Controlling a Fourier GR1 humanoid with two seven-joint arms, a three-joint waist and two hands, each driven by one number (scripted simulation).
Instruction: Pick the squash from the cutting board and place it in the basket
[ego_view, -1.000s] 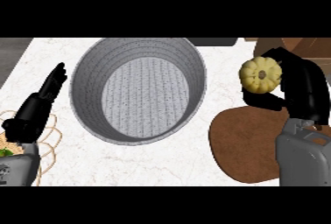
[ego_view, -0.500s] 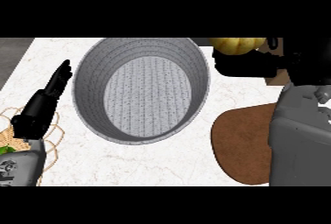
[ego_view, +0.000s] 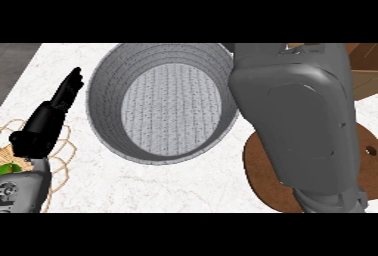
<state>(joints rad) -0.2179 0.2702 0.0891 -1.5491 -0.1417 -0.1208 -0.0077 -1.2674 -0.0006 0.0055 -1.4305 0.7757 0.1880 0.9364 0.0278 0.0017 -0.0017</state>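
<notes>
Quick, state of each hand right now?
Left hand: open, fingers straight, holding nothing, at the view's left.
Right hand: not in view; only its grey forearm shows.

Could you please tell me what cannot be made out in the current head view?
Squash: not visible in the head view, so where it is cannot be told.
Right hand: beyond the top edge; only the right forearm shows.
Cutting board: mostly hidden under the right forearm.
Basket: its right rim is covered by the same forearm.
Green item: cut off by the left edge, too small to name.
</notes>
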